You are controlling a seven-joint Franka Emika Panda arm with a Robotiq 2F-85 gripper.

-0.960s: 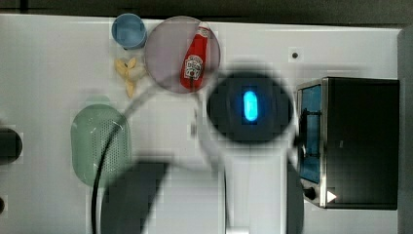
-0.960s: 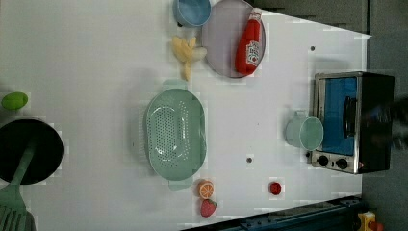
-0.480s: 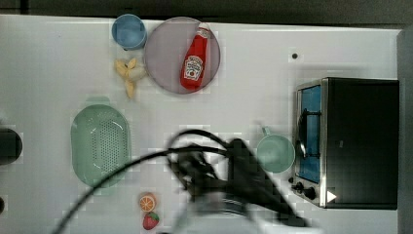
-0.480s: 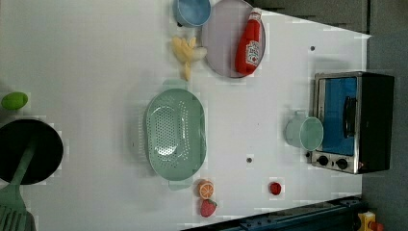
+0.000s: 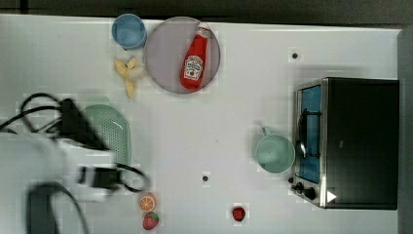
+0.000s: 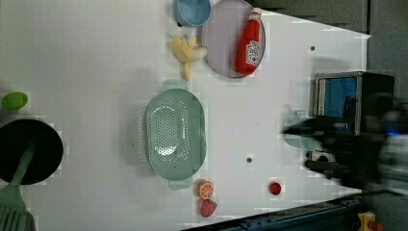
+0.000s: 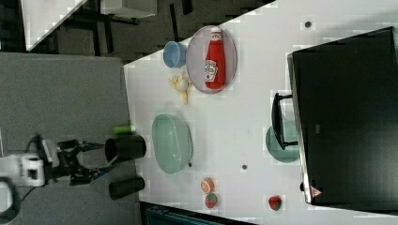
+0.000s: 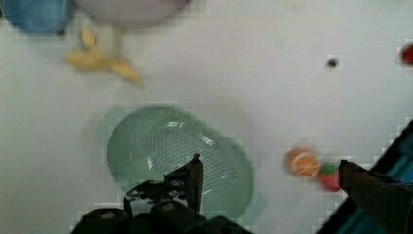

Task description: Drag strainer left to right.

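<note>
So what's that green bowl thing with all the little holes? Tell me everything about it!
That is the strainer, a pale mint-green oval colander that looks like plastic. Its bottom is full of tiny holes and a small tab handle sticks out at each end. It sits upright and empty on the white table. The banana lies beyond one end, the orange slice by the other; neither seems to touch it. In the wrist view the gripper hovers above it, fingers spread, not holding it.

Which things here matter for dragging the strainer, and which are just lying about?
In the job:
strainer
end effector, open above the strainer

Lying about:
mug
ketchup bottle on plate
blue cup
banana
orange slice
strawberries
toaster oven
</note>
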